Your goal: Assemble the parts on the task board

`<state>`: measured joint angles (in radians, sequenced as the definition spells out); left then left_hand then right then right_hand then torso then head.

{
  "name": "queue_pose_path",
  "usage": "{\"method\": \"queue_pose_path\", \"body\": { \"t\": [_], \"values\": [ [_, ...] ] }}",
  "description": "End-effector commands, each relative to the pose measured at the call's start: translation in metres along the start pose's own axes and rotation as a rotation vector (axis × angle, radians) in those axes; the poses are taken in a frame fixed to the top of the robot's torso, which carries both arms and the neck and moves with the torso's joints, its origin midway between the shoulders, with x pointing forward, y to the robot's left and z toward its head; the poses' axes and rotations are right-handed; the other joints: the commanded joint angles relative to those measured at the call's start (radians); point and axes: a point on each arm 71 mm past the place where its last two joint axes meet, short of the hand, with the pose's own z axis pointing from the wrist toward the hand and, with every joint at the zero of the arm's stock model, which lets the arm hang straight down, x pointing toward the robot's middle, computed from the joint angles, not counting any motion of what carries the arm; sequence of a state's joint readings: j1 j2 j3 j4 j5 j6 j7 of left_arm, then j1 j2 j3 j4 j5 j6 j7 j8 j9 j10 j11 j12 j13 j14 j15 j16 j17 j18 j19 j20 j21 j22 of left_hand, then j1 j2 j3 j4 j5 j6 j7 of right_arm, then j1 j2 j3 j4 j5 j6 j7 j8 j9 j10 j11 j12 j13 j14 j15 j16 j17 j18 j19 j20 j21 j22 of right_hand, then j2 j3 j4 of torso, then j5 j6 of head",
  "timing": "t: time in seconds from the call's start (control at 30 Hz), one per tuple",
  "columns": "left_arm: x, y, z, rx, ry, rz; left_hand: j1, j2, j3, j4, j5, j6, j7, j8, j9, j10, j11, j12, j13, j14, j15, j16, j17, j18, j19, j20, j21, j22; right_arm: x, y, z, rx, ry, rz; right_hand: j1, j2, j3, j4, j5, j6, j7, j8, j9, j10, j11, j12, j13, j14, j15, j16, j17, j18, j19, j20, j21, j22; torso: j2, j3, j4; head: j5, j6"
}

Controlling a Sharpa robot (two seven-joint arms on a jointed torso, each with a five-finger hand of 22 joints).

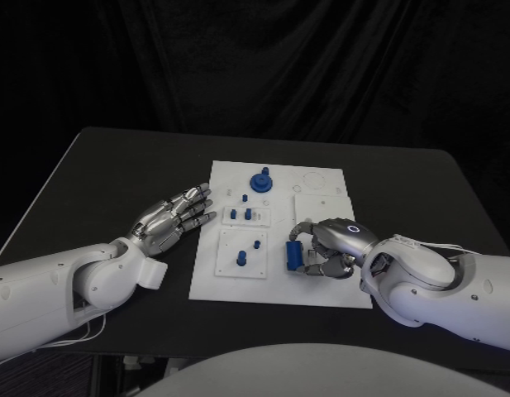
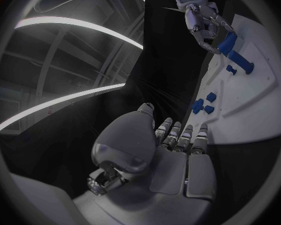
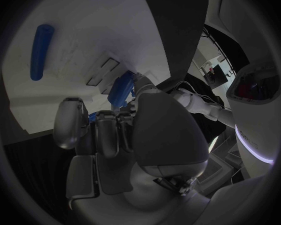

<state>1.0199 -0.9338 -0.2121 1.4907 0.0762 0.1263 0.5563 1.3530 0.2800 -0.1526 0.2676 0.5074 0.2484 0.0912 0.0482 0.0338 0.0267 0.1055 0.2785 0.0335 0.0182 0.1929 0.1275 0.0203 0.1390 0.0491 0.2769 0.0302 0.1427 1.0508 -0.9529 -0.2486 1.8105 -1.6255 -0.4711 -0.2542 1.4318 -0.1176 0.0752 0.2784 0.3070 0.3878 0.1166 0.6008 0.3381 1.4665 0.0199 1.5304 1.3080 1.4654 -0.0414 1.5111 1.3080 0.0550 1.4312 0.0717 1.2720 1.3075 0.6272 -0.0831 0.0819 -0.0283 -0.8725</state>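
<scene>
Head view first: task board (image 1: 281,281), a white plate, lies in the middle of the black worktop (image 1: 100,174). Right hand (image 1: 327,246) rests over the board's near right part, its fingers curled round a blue block (image 1: 292,254) that sits on the board just left of the palm; it looks gripped. Left hand (image 1: 176,217) hovers above the worktop just beside the board's left edge, fingers spread and straight, holding nothing. Farther up the board stand a blue knob (image 1: 260,180) on a round base and a cluster of short blue pegs (image 1: 241,214); two more small pegs (image 1: 248,254) stand nearer, left of the block.

Left wrist view: left hand (image 2: 172,150) shows its fingers extended and empty, the board's edge just past the fingertips. Across the board the right hand (image 2: 204,24) closes on the blue block (image 2: 227,43), with a longer blue cylinder (image 2: 240,62) standing upright nearer the left hand.

Right wrist view: right hand (image 3: 125,135) has the blue block (image 3: 121,90) between its fingertips and thumb; a blue cylinder (image 3: 40,51) stands apart on the white plate.

As a judgement, the block is light, rigid plastic, smooth enough to slip, so a pinch across its flat long sides should suit best, firm but unforced.
</scene>
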Motion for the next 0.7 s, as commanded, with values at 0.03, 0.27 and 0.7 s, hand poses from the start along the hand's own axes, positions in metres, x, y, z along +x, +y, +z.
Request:
{"method": "queue_pose_path", "body": {
  "t": [0.03, 0.27, 0.7],
  "values": [
    [0.002, 0.000, 0.001, 0.007, 0.016, -0.009, 0.009, 0.002, 0.003, 0.001, 0.005, -0.002, 0.008, 0.007, 0.001, -0.003, -0.006, 0.003, 0.001, -0.001, 0.007, 0.005, 0.001, 0.016, 0.002, 0.006, 0.003, -0.001, 0.001, -0.001, 0.000, 0.015, -0.014, -0.002, 0.009, 0.012, 0.006, -0.007, 0.051, -0.004, 0.008, 0.019, 0.000, 0.026, 0.008, -0.004, 0.183, 0.066, 0.006, -0.004, 0.158, 0.015, -0.006, 0.002, -0.010, 0.170, 0.000, -0.0002, 0.0000, 0.001, 0.000],
    [0.003, 0.001, 0.001, 0.005, 0.018, -0.011, 0.010, 0.002, 0.003, 0.001, 0.006, -0.002, 0.009, 0.007, 0.001, -0.003, -0.007, 0.002, 0.001, -0.001, 0.007, 0.005, 0.001, 0.016, 0.002, 0.006, 0.003, -0.001, -0.001, 0.000, -0.002, -0.004, -0.045, 0.007, 0.017, 0.014, 0.023, -0.013, 0.196, -0.002, 0.006, 0.071, -0.004, 0.030, 0.006, -0.001, 0.188, 0.068, 0.004, 0.000, 0.162, 0.014, -0.001, 0.000, -0.006, 0.172, 0.001, 0.0000, -0.0001, 0.003, 0.000],
    [0.002, 0.002, -0.001, 0.002, 0.017, -0.013, 0.010, 0.002, 0.003, 0.001, 0.006, -0.002, 0.009, 0.007, 0.001, -0.003, -0.007, 0.002, 0.001, -0.001, 0.007, 0.005, 0.001, 0.016, 0.002, 0.006, 0.003, -0.001, -0.008, 0.005, -0.013, -0.042, -0.117, 0.039, -0.029, 0.005, 0.076, 0.011, 0.394, 0.044, 0.011, 0.121, -0.019, 0.048, 0.007, 0.009, 0.204, 0.075, 0.004, 0.010, 0.176, 0.009, 0.012, -0.001, 0.018, 0.179, 0.000, 0.0002, -0.0003, 0.003, 0.000]
  ]
}}
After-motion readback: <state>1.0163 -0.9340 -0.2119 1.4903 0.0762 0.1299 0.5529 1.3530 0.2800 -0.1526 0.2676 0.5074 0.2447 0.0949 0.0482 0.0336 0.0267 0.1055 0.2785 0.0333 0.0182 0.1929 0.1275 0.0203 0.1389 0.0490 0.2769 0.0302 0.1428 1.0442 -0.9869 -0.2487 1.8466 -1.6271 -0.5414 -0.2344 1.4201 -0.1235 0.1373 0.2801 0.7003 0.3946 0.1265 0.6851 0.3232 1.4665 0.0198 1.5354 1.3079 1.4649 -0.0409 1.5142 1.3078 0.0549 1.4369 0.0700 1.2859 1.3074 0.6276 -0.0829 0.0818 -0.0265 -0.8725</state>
